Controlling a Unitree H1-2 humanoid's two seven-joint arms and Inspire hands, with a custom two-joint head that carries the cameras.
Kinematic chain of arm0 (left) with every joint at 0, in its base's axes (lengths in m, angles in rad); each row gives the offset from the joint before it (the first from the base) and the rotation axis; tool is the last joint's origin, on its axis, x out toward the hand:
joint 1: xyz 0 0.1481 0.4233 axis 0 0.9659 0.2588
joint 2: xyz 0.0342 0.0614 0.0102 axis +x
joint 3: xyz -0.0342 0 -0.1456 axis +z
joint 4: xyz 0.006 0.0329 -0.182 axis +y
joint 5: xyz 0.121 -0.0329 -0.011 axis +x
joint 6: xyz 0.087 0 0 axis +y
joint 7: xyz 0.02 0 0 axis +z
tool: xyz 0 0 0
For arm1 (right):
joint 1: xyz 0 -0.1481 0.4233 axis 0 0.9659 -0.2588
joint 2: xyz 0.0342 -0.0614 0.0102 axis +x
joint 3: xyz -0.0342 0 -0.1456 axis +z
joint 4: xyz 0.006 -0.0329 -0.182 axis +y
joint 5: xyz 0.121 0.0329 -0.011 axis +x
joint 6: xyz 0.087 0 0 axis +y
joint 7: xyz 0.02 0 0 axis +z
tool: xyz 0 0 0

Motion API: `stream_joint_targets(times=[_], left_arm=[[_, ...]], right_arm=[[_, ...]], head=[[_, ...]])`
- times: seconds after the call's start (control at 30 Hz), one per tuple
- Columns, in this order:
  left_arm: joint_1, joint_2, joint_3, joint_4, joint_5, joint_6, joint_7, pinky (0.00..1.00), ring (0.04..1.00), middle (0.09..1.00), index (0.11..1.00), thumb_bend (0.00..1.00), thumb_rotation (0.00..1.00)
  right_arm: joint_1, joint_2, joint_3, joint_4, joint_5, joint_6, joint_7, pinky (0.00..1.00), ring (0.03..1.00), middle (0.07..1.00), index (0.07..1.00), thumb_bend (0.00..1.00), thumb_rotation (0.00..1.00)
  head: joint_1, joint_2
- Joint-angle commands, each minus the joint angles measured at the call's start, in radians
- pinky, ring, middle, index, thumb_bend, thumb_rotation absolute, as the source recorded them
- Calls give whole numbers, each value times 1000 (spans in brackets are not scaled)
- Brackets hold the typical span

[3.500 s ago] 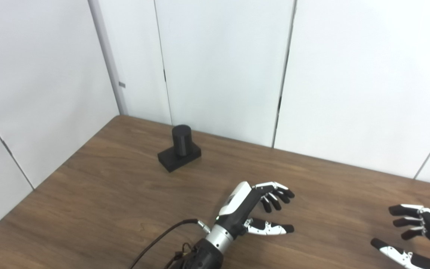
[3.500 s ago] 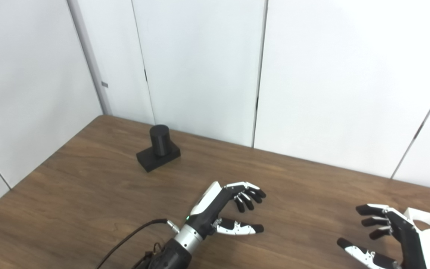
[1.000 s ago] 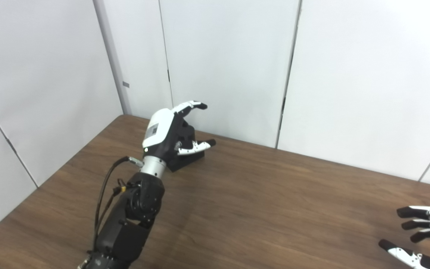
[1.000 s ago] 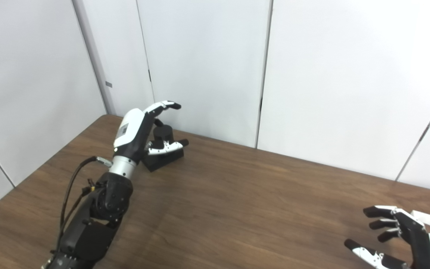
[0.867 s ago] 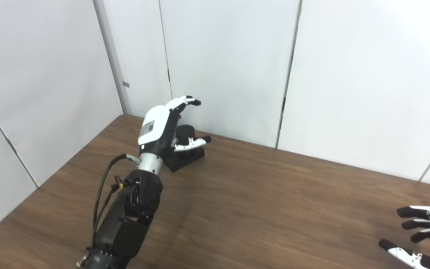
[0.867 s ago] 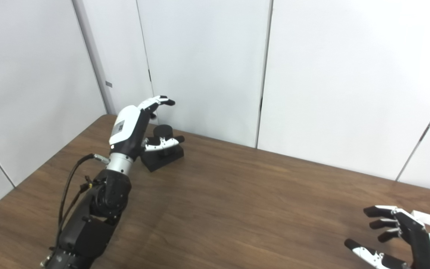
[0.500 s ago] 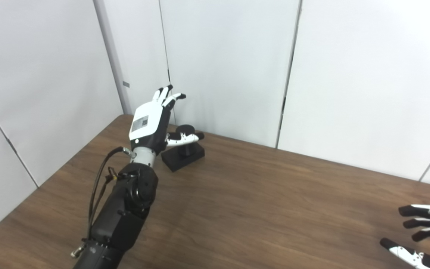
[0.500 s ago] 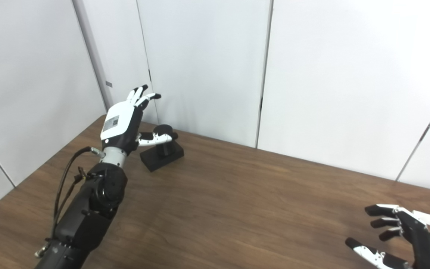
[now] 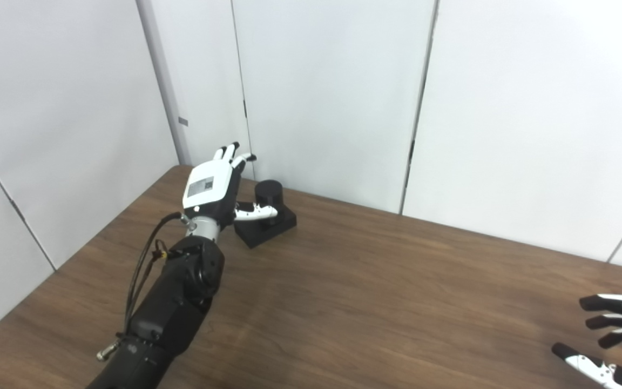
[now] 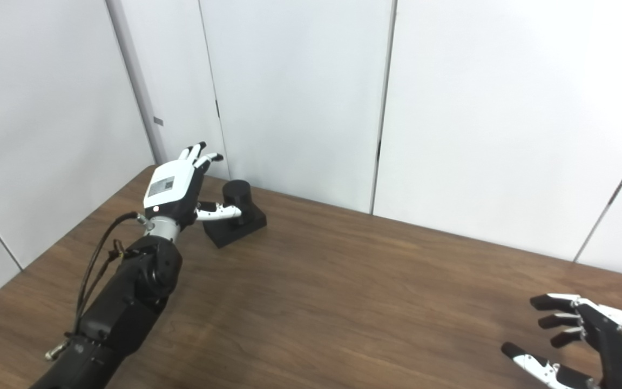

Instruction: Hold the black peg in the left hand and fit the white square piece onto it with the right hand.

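Right hand [image 10: 592, 346]: at the near right corner of the wooden worktop [image 9: 376, 292], low over the surface and partly cut off by the picture's edge. Black-tipped fingers [image 10: 546, 302] spread apart, thumb held out below them; nothing in its grasp.

White square piece: not identifiable in either view. A white form shows directly behind the right hand in the right eye view, but whether it is the piece or part of the hand's own shell cannot be told.

Left arm [image 9: 170, 308]: black, with a looped cable along its outer side. Runs from the near left edge diagonally toward the far left corner.

Left hand [image 9: 211, 189]: near the far left corner, white back plate facing the camera. Fingers [image 9: 230, 152] extended and raised, pointing toward the wall panels; thumb [image 9: 254, 212] stretched sideways in front of the peg's post. Spread wide, not closed on anything; whether the thumb touches the post cannot be told.

Black peg [image 9: 268, 213]: round upright post on a flat rectangular base. Stands on the worktop close to the far edge, near the far left corner, just right of the left hand.
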Motion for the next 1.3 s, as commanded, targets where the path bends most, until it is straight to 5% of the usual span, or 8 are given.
stream_joint_targets(times=[0.0,0.33,0.57,0.77,0.87,1.27], left_arm=[[-60,40,-6,2,38,43,-3,881,1000,1000,847,1000,604],[-71,53,-58,47,57,140,-75,885,1000,1000,853,1000,639],[-87,61,-70,102,60,142,-88,887,1000,1000,869,1000,679],[-92,63,-75,128,50,142,-93,899,1000,1000,879,1000,678],[-99,63,-82,144,61,143,-102,891,1000,1000,878,1000,687],[-114,56,-95,188,31,135,-108,926,1000,1000,865,1000,623]], right_arm=[[-21,-6,-10,-48,6,-8,0,410,562,640,588,587,0],[-19,-6,-9,-59,1,-5,2,401,557,636,584,593,0],[-19,-6,-9,-64,0,-4,3,401,559,646,578,594,0],[-16,-5,-9,-85,-10,15,3,387,557,650,490,501,107],[-14,-6,-9,-87,-7,11,2,425,557,649,487,473,11],[-13,-3,-7,-99,-11,23,6,430,562,652,487,469,0]], head=[[0,0],[1,6],[-3,6],[-5,8],[-3,10],[-8,13]])
